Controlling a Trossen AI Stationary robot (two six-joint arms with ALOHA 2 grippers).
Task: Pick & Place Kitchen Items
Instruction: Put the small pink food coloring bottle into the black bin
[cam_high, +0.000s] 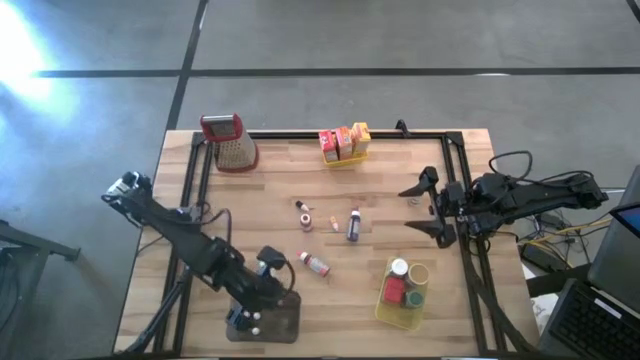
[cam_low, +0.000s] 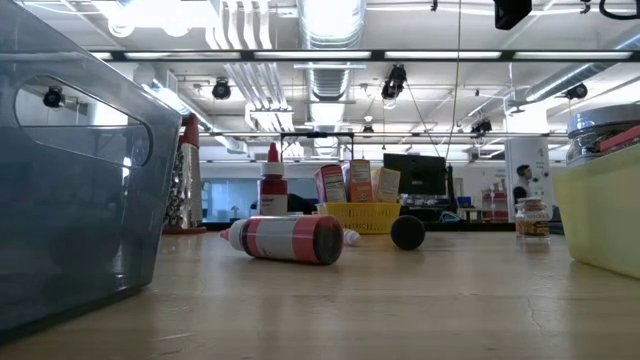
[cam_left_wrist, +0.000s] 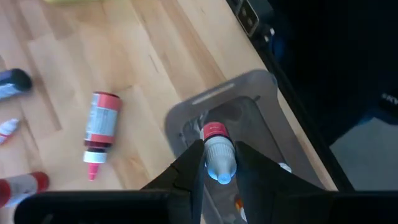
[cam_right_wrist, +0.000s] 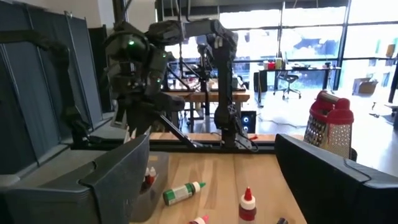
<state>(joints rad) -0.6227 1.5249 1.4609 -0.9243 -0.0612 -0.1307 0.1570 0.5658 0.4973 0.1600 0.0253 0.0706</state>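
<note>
High view, left arm: you see the dark jointed arm reach in from the table's left edge down to the near edge, where the left gripper (cam_high: 262, 300) hangs over the grey tray (cam_high: 285, 322).
Left gripper: in the left wrist view its two dark fingers (cam_left_wrist: 186, 171) pinch a small bottle (cam_left_wrist: 217, 155) with a red band and a pale rounded tip, held above the smooth, translucent tray (cam_left_wrist: 249, 93).
Grater: a ribbed metal grater (cam_high: 232, 142) with a red handle stands at the far left corner of the pale wood table (cam_high: 300, 165).
Loose bottles: five tiny bottles lie on the bare planks mid-table; nearest the tray is a red-and-white striped bottle (cam_high: 315, 263), a smooth cylinder on its side, large in the low view (cam_low: 290, 238). Farther right lies a dark bottle (cam_high: 353, 225).
Far basket: a yellow basket (cam_high: 343, 158) at the far edge holds upright red, orange and yellow boxes (cam_high: 343, 141).
Near basket: a second yellow basket (cam_high: 400, 303) near the right front holds round jars (cam_high: 405, 278), one white-capped.
Right gripper: you find the right gripper (cam_high: 425, 210) at the table's right edge, well apart from every item, its fingers spread wide and holding nothing.
</note>
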